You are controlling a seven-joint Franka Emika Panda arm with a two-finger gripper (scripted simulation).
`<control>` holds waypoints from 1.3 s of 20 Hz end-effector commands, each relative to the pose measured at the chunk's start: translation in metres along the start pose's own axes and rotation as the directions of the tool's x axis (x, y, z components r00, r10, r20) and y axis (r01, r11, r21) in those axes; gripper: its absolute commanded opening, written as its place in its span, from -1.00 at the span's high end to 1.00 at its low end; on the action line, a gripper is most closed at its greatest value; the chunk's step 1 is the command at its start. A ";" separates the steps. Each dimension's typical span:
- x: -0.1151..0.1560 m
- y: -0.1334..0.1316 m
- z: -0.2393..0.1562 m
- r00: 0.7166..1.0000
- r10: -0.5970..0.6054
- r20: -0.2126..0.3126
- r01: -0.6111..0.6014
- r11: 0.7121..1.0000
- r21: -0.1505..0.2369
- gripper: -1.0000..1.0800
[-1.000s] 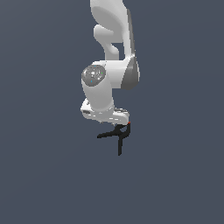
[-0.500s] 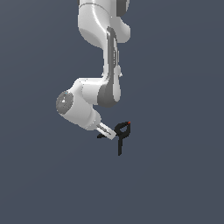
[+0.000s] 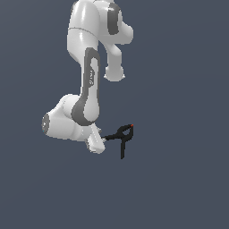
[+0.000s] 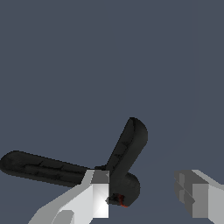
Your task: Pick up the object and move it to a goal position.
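Jaws spread wide in the wrist view: one white finger [image 4: 94,194] overlaps the black spring clamp [image 4: 78,168] near its pivot, while the other finger [image 4: 197,192] stands well apart from it. Whether the gripper [image 3: 102,142] truly holds the clamp, I cannot tell. Farther off, the exterior view shows the clamp [image 3: 121,137] at the gripper's tip, to the exterior view's right of the white arm [image 3: 87,85], red-orange tip uppermost, one handle hanging down.

text: none legible | labels: none | brands: none | numbers: none | signs: none
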State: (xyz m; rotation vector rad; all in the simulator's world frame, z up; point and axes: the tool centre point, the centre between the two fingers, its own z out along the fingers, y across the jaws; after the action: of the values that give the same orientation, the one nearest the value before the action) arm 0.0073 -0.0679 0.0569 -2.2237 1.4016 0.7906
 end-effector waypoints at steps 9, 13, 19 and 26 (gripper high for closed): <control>0.018 0.001 0.006 0.963 0.197 0.184 -0.210 0.977 0.050 -0.23; 0.020 0.002 0.006 0.955 0.216 0.205 -0.231 0.972 0.052 -0.23; 0.019 0.001 0.012 0.956 0.214 0.201 -0.228 0.972 0.052 -0.23; 0.014 0.000 0.034 0.954 0.217 0.204 -0.232 0.971 0.051 -0.23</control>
State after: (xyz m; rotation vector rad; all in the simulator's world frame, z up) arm 0.0046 -0.0598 0.0241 -1.8935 1.5737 0.9884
